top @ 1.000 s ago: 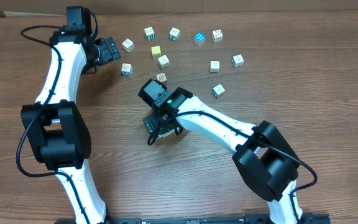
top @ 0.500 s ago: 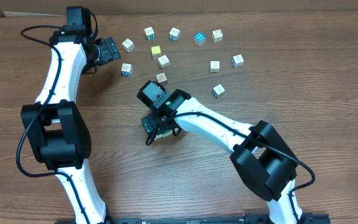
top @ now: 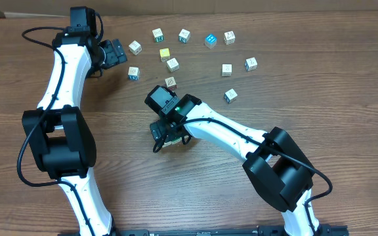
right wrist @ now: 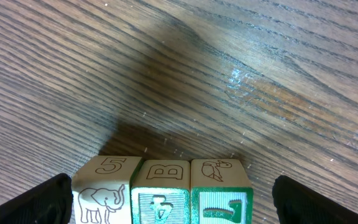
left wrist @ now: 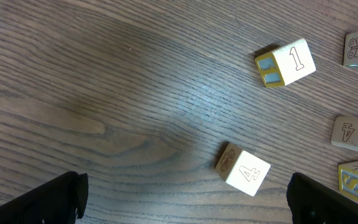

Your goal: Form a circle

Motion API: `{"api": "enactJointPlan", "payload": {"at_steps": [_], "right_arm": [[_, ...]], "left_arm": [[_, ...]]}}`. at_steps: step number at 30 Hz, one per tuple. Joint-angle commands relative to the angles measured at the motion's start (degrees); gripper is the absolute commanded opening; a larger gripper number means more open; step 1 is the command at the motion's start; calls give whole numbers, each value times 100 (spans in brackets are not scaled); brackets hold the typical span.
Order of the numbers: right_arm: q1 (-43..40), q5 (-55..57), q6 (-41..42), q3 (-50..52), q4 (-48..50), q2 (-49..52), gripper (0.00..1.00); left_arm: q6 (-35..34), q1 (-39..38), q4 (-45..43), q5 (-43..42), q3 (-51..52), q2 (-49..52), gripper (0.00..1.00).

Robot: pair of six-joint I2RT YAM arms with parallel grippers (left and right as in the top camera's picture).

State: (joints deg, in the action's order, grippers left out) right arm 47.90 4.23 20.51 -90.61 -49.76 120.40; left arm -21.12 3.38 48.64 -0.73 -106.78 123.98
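The right gripper hangs low over the counter with its fingers spread as wide as they go. It straddles a tight row of three blocks: the elephant block, the B block and the green bird block. The row sits close against the finger on the elephant side, with a gap on the bird side, so nothing is clamped.

The left gripper is just as wide and empty. The 4 block lies just ahead of it, askew to the fingers, and the 1 block lies further ahead. The other blocks lie in a loose arc beyond the right gripper.

Squeezing three blocks at once may buckle the row and pop the B block out. Dragging them may leave one behind. A swing of the right wrist could clip the brown block beside it. The skewed 4 block would likely twist if pinched.
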Motion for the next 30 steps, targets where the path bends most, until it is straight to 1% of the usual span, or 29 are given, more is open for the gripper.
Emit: {"api": "enactJointPlan", "payload": {"at_steps": [1, 24, 30], "right_arm": [[42, -59, 55, 57, 20, 17, 100], [42, -153, 79, 68, -22, 20, 100], [42, -151, 98, 304, 184, 28, 100]], "left_arm": [[-118, -42, 0, -37, -74, -33, 100], [-118, -42, 0, -37, -74, -33, 100], [-118, -42, 0, -37, -74, -33, 100]]}}
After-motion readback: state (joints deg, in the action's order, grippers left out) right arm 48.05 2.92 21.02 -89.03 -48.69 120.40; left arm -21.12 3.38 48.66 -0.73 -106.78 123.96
